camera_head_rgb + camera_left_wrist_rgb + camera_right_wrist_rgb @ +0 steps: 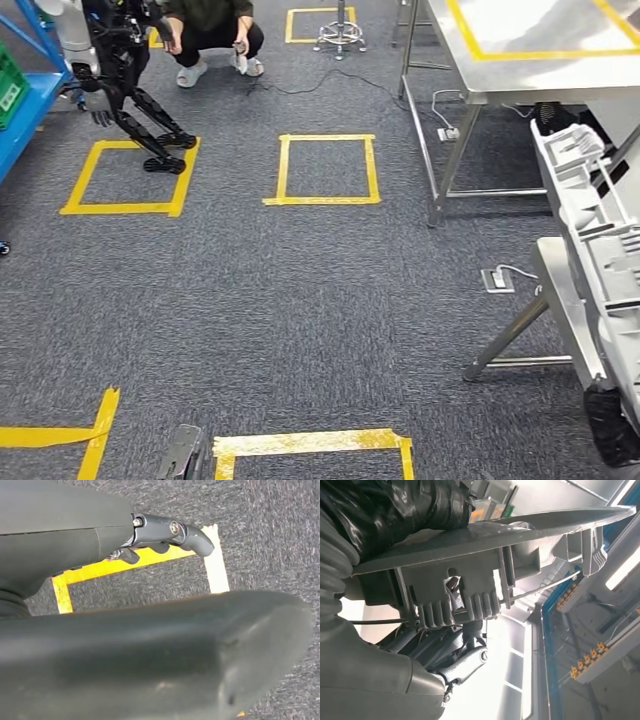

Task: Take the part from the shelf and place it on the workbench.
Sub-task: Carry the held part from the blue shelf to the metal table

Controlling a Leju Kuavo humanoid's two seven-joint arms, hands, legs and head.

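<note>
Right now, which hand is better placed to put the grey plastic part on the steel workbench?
Right. The right hand already grips the grey ribbed plastic part, on the side of the steel workbench. The left hand hangs over the carpet, holding nothing.

The part [592,215], a long pale grey plastic moulding with ribs, slots and a thin wire rod, rides tilted at the right, above the carpet and near the steel workbench [528,75], its ribbed edge [459,611] up close.
</note>
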